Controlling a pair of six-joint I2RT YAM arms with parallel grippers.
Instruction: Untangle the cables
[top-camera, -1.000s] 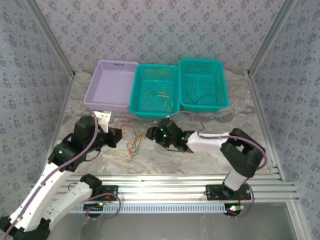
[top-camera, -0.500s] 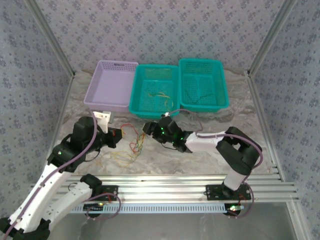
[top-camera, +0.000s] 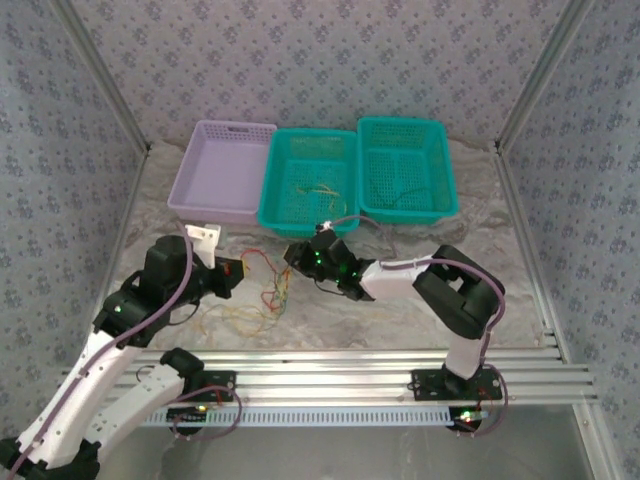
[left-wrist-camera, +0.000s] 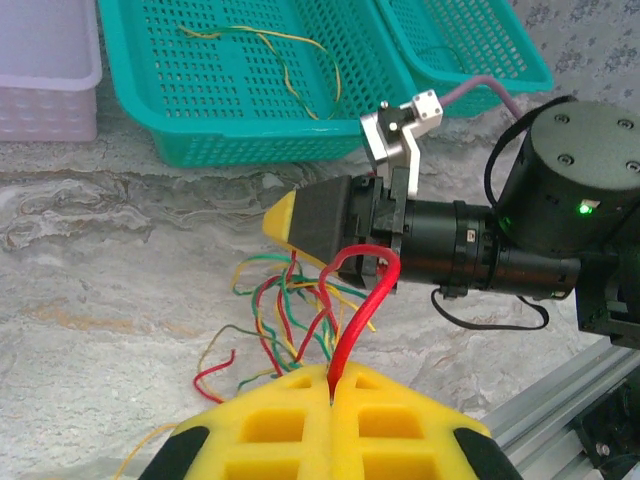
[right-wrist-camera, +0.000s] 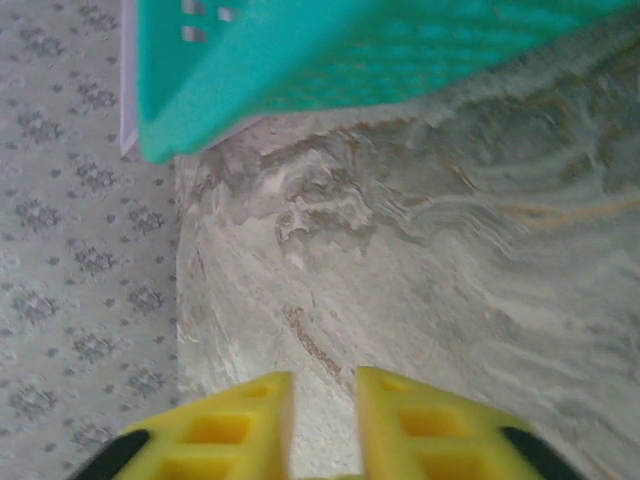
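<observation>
The cables (top-camera: 268, 291) lie as a loose tangle of red, green and yellow wires (left-wrist-camera: 285, 310) on the marble table between my two grippers. My left gripper (left-wrist-camera: 332, 373) is shut on a thick red cable (left-wrist-camera: 362, 312), which arches up and bends over right in front of my right gripper (left-wrist-camera: 286, 217). In the top view the left gripper (top-camera: 243, 267) sits just left of the tangle and the right gripper (top-camera: 293, 256) just right of it. In its wrist view the right gripper (right-wrist-camera: 325, 388) stands open by a narrow gap, with bare table between its fingers.
Three baskets stand in a row behind: a purple one (top-camera: 186, 192), a middle teal one (top-camera: 300, 223) with a yellow-green wire (left-wrist-camera: 300, 58) inside, and a right teal one (top-camera: 412, 212) holding a dark wire. A white camera bracket sits on the left arm.
My right gripper has slid left up to the tangle and its jaws have narrowed. The right arm's elbow followed leftward. The left gripper kept its grip and hardly moved.
</observation>
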